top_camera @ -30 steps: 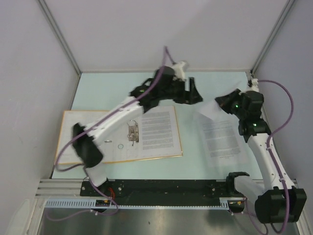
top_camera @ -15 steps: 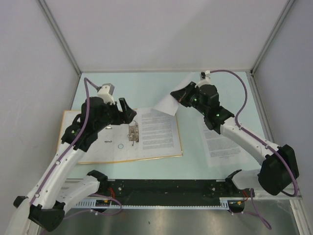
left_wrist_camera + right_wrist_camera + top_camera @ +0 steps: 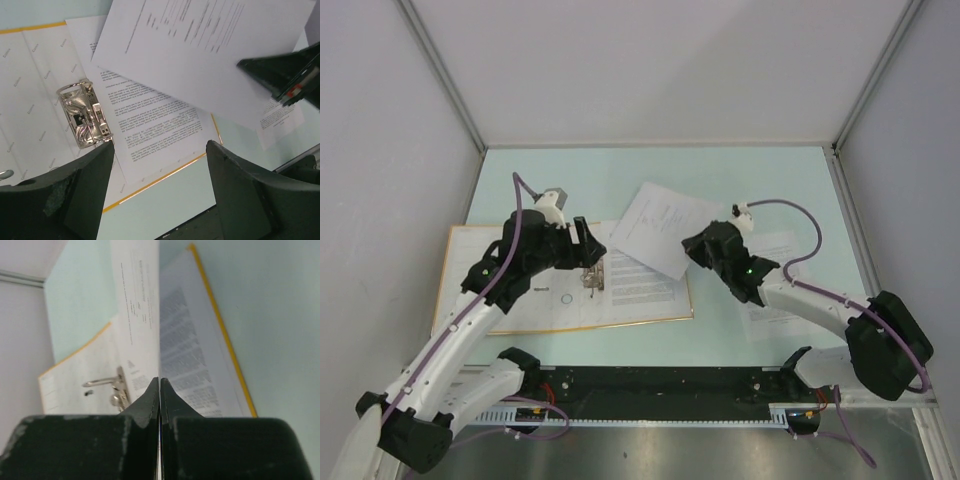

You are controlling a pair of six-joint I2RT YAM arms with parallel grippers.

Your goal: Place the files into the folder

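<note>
The folder lies open at the left, its metal rings in the middle and one printed sheet on its right half. My right gripper is shut on the corner of another of the files and holds it tilted above the folder's right edge. In the right wrist view this sheet stands edge-on between the shut fingertips. A third sheet lies on the table under the right arm. My left gripper hovers open and empty by the rings.
The folder's orange rim lies well back from the black base rail at the near edge. Grey walls enclose the pale green table on the left, back and right.
My left arm has swung back from the far middle to above the folder's rings. My right arm has carried the held sheet leftward from the right side toward the folder.
</note>
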